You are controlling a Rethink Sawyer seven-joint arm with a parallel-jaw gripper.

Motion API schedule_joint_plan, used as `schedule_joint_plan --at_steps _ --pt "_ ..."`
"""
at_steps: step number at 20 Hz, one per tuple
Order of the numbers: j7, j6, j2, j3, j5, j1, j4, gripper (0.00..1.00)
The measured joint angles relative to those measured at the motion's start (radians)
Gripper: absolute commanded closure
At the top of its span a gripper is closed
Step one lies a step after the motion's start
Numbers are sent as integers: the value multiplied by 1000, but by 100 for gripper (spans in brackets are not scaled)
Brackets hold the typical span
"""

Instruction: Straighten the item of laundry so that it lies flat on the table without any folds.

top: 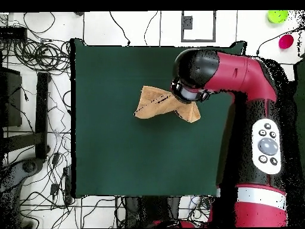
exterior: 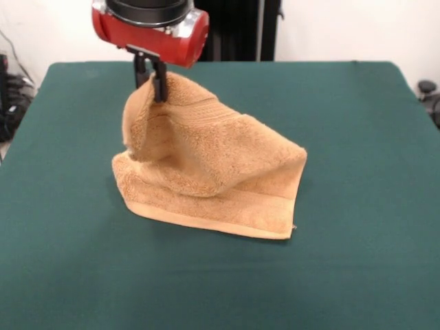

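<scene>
The tan-orange terry towel is partly lifted off the dark green table. My gripper is shut on the towel's upper corner and holds it up, so the cloth hangs in a draped fold. The towel's lower part rests on the table, with its hemmed edge and woven band toward the front. In the overhead view the towel lies left of the red arm's wrist, which hides the gripper and part of the cloth.
The red and black arm reaches over the table's right side in the overhead view. Cables and dark equipment lie on the floor left of the table. Green and pink round objects sit off the table.
</scene>
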Motion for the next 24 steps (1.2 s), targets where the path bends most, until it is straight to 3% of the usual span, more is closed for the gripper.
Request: schedule_joint_plan --at_steps 10,24 --pt "0 0 -76 -70 16 82 109 100" --pt "3 -3 -113 -164 55 108 197 100"
